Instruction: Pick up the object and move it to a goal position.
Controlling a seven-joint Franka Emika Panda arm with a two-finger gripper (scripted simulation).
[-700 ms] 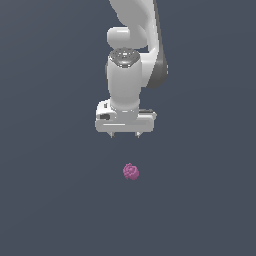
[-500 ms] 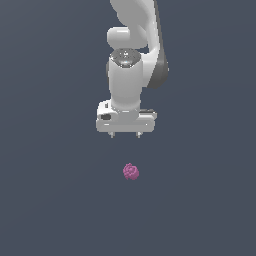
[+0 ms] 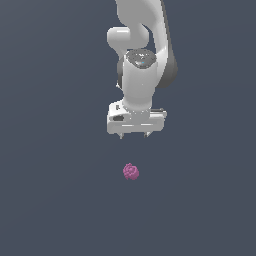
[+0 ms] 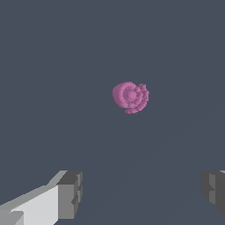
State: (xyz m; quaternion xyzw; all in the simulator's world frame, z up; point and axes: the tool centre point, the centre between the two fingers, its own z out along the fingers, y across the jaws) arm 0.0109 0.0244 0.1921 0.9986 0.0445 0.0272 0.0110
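Observation:
The object is a tiny magenta-pink bumpy ball lying on the dark grey floor. My white gripper hangs above it in the exterior view, apart from it, pointing down. Its short fingertips stand wide apart with nothing between them. In the wrist view the object sits ahead of the open gripper, beyond the two grey pads, which stand far apart with only bare floor between them.
Plain dark grey floor surrounds the ball on all sides. The white arm rises behind the gripper toward the top of the exterior view.
The gripper has shifted slightly toward the exterior view's right and stayed at about the same height. The ball has not moved.

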